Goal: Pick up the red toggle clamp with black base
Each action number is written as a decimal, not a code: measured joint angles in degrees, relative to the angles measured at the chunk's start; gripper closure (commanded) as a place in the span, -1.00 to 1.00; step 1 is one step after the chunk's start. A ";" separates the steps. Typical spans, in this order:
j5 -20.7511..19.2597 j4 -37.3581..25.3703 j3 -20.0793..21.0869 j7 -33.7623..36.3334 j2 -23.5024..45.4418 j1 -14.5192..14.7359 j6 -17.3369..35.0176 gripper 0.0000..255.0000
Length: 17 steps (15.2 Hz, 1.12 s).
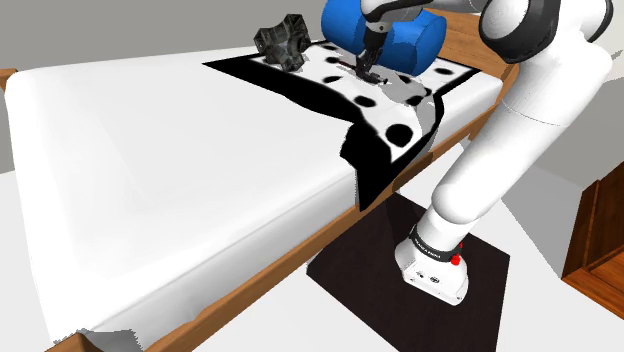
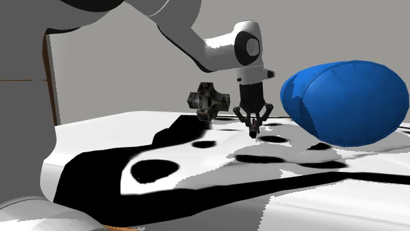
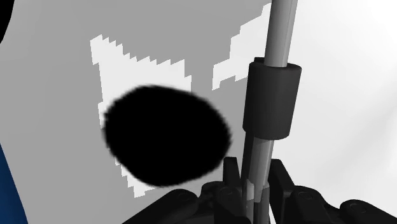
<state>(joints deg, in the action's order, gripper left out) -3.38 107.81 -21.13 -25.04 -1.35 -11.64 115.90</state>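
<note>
In the wrist view the toggle clamp (image 3: 270, 98) appears as a thin grey rod with a dark sleeve, running out from between the fingers; no red shows on it. My black gripper (image 3: 254, 186) is shut on the rod's near end. From the shoulder view the gripper (image 1: 367, 68) points down over the black-and-white spotted blanket (image 1: 395, 112), just in front of the blue pillow (image 1: 385, 35). In the second exterior view the gripper (image 2: 255, 126) hangs close above the blanket (image 2: 197, 164), fingers drawn together. Whether the clamp touches the blanket I cannot tell.
A dark cross-shaped object (image 1: 285, 45) (image 2: 210, 102) lies on the bed beside the gripper. The blue pillow (image 2: 345, 102) bulks close on the other side. White bedding (image 1: 150, 170) spreads toward the shoulder view's left. The stand (image 1: 435, 270) sits on a dark mat (image 1: 370, 290); wooden furniture (image 1: 600, 240) stands nearby.
</note>
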 measured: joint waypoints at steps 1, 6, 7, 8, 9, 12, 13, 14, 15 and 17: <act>0.00 -0.01 0.00 0.00 0.01 0.00 0.00 1.00; 0.04 -2.23 0.00 -0.15 -0.02 0.00 -2.26 1.00; 0.00 -2.89 0.07 -0.04 -0.11 0.06 -3.02 1.00; 0.04 -3.57 0.02 -0.20 -0.11 0.02 -3.68 1.00; 0.07 -4.43 0.04 -0.18 -0.02 0.04 -4.47 1.00; 0.04 -6.37 0.04 -0.33 -0.25 0.03 -6.60 1.00; 0.16 -7.37 0.01 -0.43 -0.02 0.01 -7.37 1.00; 0.23 -8.28 -0.02 -0.53 0.13 -0.01 -8.16 1.00; 0.24 -9.14 -0.01 -0.58 0.12 -0.01 -9.02 1.00; 0.23 -10.84 0.05 -0.56 0.08 0.05 -10.77 1.00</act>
<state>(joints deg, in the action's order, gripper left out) -3.14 96.97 -21.08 -25.59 -1.28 -11.58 105.14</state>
